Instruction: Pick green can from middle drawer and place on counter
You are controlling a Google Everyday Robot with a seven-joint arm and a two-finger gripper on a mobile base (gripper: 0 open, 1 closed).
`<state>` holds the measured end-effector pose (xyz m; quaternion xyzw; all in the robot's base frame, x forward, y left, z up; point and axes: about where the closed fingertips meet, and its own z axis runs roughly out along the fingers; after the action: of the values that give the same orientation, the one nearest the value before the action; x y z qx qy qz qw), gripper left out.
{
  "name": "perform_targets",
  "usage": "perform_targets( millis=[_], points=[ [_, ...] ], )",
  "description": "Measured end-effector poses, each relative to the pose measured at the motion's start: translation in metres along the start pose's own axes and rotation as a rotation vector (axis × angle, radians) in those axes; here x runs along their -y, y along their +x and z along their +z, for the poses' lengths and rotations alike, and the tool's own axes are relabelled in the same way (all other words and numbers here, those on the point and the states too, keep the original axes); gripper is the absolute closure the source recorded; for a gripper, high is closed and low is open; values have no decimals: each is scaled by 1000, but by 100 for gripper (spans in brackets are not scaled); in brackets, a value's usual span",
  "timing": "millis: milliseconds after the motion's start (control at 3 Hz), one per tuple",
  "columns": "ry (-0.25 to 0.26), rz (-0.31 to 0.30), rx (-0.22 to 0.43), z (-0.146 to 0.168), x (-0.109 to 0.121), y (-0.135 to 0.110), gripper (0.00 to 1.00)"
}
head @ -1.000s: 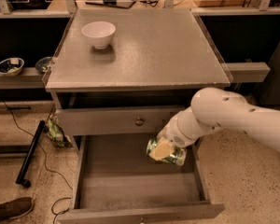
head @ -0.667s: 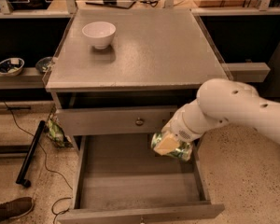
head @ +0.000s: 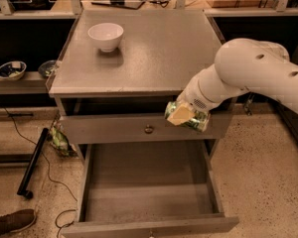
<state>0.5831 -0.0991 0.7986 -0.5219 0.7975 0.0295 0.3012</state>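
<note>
Gripper (head: pixel 186 117) above open middle drawer (head: pixel 144 182), just under counter (head: pixel 159 48) edge; fingers (head: pixel 179 116) clamped round green can (head: pixel 198 122), hung clear of drawer floor.

Grey counter (head: pixel 159 53) up top, and one white bowl (head: pixel 106 35) sits near its back left corner. Underneath, the middle drawer (head: pixel 144 182) stands pulled right out over the speckled floor (head: pixel 268 182), where a black pole (head: pixel 32 162) lies on the left and a brown shoe (head: pixel 10 222) rests in the near corner. The gripper (head: pixel 186 117) hangs just off the counter's front right edge, above the drawer, clamped on the green can (head: pixel 198 122).
</note>
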Motion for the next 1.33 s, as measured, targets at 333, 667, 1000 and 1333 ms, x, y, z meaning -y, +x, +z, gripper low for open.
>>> perform_targets(
  millis=[333,667,1000,1333],
  points=[
    [2,0,3,-1,1,-1,100],
    [-17,18,-19,-13,-7,10,100],
    [29,57,-72,-50,16,32,100],
    [70,70,-101,-71,42,38,100]
  ],
)
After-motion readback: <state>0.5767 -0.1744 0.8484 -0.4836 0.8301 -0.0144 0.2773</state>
